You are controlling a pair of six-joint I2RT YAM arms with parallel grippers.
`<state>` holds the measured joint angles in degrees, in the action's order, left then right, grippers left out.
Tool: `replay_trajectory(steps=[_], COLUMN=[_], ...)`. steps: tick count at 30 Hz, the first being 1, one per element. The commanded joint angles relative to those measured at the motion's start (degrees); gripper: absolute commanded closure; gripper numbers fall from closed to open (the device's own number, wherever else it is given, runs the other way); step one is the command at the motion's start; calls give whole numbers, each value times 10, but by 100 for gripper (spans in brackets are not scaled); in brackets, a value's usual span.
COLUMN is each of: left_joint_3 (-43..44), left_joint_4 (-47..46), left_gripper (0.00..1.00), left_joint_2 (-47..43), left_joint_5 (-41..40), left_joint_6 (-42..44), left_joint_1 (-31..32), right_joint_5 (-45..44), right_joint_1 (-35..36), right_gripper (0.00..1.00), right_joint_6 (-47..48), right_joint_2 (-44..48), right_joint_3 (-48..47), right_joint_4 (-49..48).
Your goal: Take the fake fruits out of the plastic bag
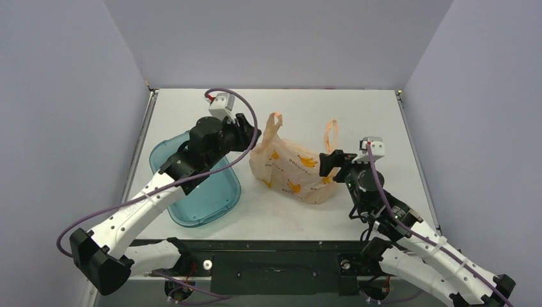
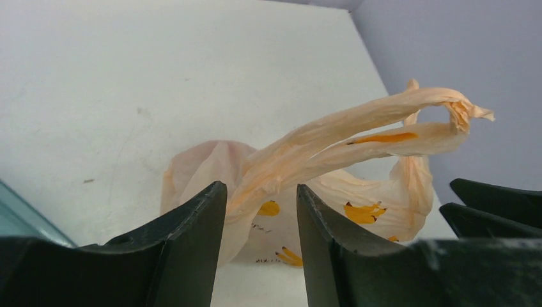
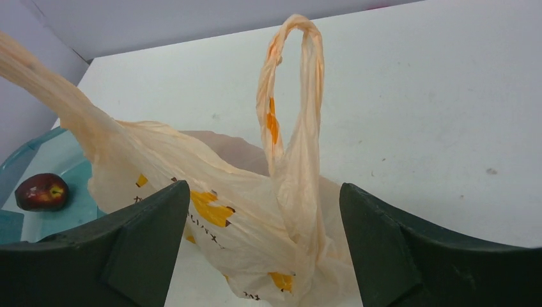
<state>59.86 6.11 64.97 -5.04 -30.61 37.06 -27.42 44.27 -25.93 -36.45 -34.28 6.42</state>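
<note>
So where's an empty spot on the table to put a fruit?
Bare white table behind the crinkly peach-orange plastic bag, and the strip in front of it. Crowded on the left by the teal see-through plastic tray.

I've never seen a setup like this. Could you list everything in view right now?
thin translucent peach-orange plastic bag: one, peach-orange with yellow-orange prints, mid-table, both handle loops raised.
small glossy dark red fake fruit: one, dark red, lying in the tray; shows only in the right wrist view.
Other fruits: none visible; the bag's contents cannot be made out.
see-through teal plastic tray: one, teal, left of the bag, partly under the left arm.
white table: one, white, under everything.
left gripper: one, black, fingers partly open beside the bag's left handle, not gripping it.
right gripper: one, black, wide open, facing the bag's right handle loop, not gripping it.
</note>
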Motion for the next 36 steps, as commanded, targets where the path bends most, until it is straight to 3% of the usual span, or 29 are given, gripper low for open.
replay_trajectory(steps=[1,6,11,17,24,30,32,34,36], left_joint_3=[132,299,359,436,389,336,351,351,332], left_joint_4=[300,445,430,457,356,227,234,242,226], left_gripper=[57,51,49,46,45,41,41,48,61], left_joint_2=[65,181,254,328,315,303,319,326,316], left_joint_5=[-165,-349,-416,-521,-523,-494,-497,-509,-517], left_joint_6=[-25,-106,-152,-212,-260,-229,-233,-241,-238], left_joint_1=[78,160,217,219,196,177,176,176,176], right_joint_5=[-32,-128,-149,-179,-105,-116,-122,-127,-133], right_joint_1=[-2,-2,-3,-3,-34,-54,-57,-60,-61], right_gripper=[16,13,12,11,11,14,16,24,45], right_joint_6=[-18,-86,-90,-114,-162,-196,-199,-197,-192], right_joint_2=[-61,-161,-221,-291,-333,-359,-371,-379,-376], right_joint_3=[-128,-289,-363,-393,-377,-372,-372,-370,-358], right_joint_4=[234,363,379,373,325,316,314,307,289])
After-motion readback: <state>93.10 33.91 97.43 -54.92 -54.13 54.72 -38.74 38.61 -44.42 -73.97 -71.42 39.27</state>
